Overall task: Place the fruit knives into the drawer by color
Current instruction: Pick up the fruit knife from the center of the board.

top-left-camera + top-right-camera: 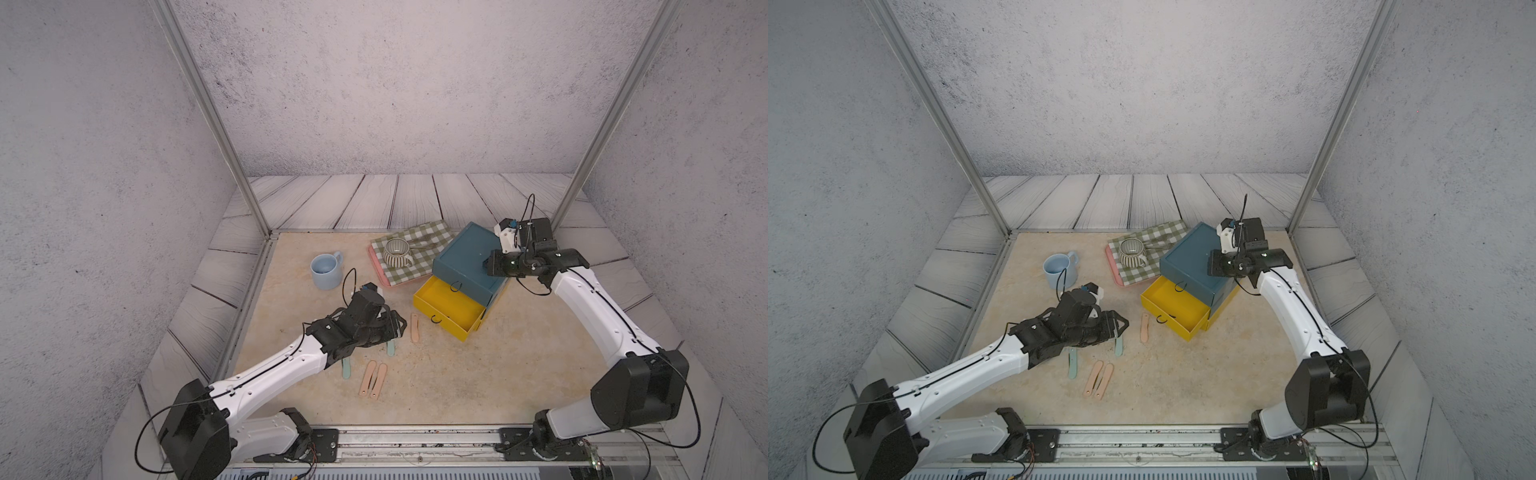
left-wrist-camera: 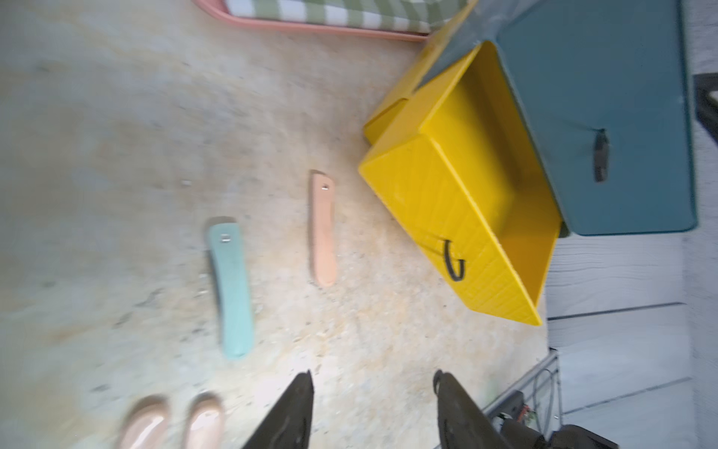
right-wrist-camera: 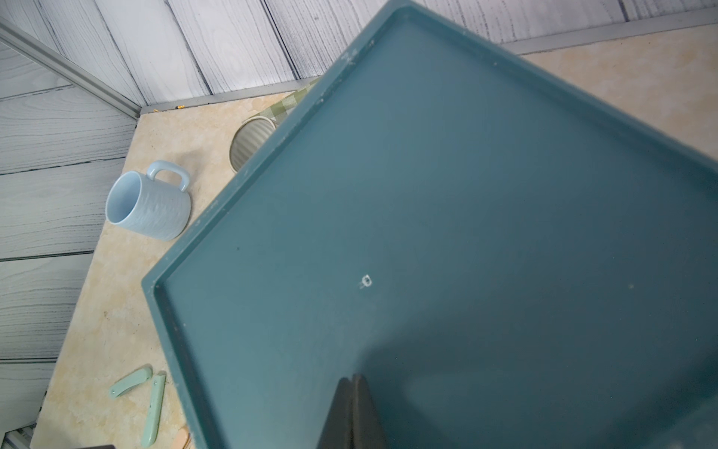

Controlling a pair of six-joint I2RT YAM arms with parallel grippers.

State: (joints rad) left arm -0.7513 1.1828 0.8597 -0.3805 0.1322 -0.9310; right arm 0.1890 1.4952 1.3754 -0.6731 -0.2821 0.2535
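Well, in both top views the left gripper [image 1: 394, 330] hangs well above the table, covering one end of a mint knife [image 1: 390, 349]; its arm cuts off a second mint knife [image 1: 346, 370]. A pink knife [image 1: 414, 327] lies near the chest [image 1: 461, 253] and its open yellow drawer [image 1: 451, 309]. From the left wrist we see that gripper released, holding nothing, the pink pair [image 2: 145, 423] blurred and cropped. From the right wrist, the right gripper [image 3: 353, 392] is clenched over the chest top, which hides the drawers.

Even diffuse light, faint shadows, bowed frame edges, left wrist view smeared, pink knives [image 2: 204, 418] blurred
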